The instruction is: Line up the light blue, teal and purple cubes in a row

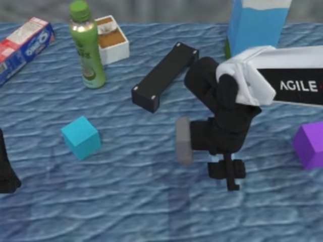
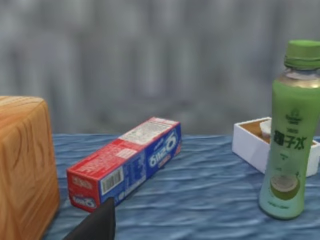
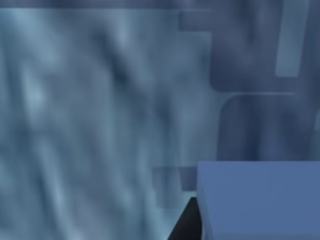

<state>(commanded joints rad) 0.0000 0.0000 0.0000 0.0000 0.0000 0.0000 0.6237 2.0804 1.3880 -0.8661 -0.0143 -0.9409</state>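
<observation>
a: where is everything?

b: right gripper sits mid-surface, pinching the light blue cube, seemingly carrying it to the row. the matte teal waits left, the purple cube far right.

a: and the left gripper?

b: parked at the left edge; cannot tell its state.

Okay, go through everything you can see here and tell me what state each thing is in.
light blue cube: apparently gripped by the right gripper, mid-table
teal cube: free on the table, left side
purple cube: free, at the right edge
green bottle: upright, capped
Oreo box: lying flat, closed
white box: open-topped
blue carton: upright
left gripper: parked at the left edge
</observation>
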